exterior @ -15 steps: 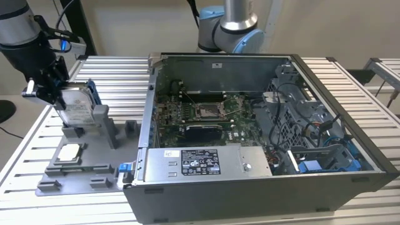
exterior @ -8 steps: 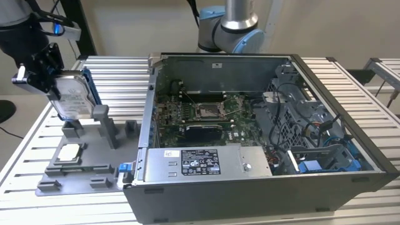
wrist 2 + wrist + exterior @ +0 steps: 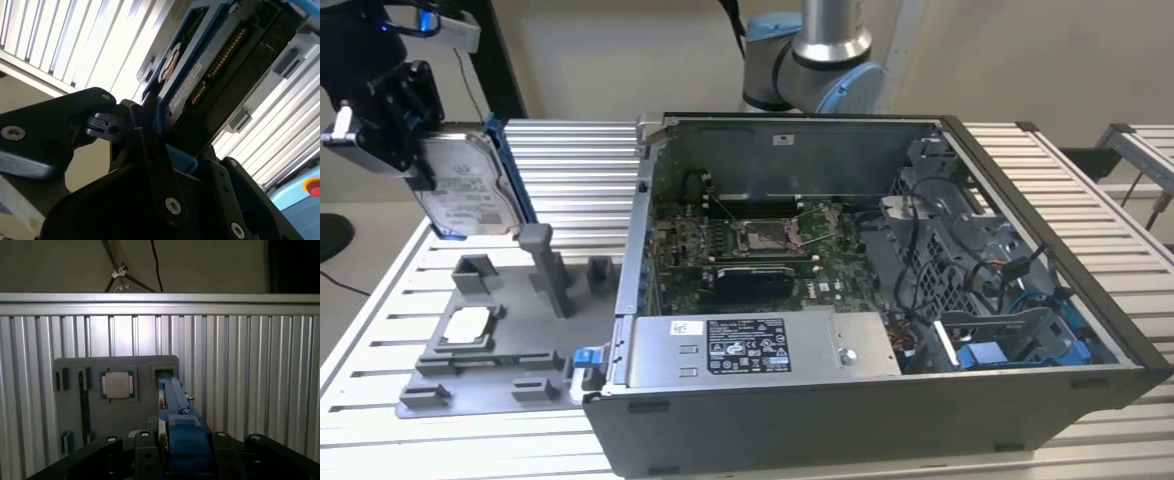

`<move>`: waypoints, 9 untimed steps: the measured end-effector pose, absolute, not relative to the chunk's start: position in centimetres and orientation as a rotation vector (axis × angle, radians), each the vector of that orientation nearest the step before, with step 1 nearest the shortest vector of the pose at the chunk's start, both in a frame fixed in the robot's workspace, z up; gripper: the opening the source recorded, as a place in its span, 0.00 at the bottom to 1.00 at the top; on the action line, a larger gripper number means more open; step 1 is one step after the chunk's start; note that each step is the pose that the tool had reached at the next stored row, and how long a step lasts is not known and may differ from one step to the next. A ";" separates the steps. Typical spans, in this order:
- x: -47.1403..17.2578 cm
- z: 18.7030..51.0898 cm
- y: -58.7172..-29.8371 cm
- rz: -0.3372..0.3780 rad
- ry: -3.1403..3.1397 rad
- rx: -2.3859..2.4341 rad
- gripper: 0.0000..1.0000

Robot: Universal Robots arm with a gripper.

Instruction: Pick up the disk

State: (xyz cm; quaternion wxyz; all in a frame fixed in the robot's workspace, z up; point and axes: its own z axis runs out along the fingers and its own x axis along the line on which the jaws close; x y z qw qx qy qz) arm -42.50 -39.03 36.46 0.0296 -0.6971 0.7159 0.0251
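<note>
Hovering beside the open dark-grey metal computer case [image 3: 854,425], above the ribbed aluminium table [image 3: 574,165] and its grey plastic fixture tray [image 3: 520,345], my black gripper [image 3: 398,150] is clenched on the flat silver-grey metal disk in its blue plastic bracket [image 3: 470,185], held on edge clear of the tray. I judge the lift done; any further move calls for a firm clamp and no sideways knock.

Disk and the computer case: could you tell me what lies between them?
In the exterior view, ribbed table top separates the disk from the computer case.
</note>
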 end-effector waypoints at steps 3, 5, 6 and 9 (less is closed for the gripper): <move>-42.5 37.8 -39.0 0.077 2.208 -2.150 0.00; -42.5 38.7 -39.0 0.077 2.208 -2.149 0.00; -42.5 39.2 -39.0 0.077 2.208 -2.150 0.00; -42.5 40.5 -39.0 0.077 2.208 -2.150 0.00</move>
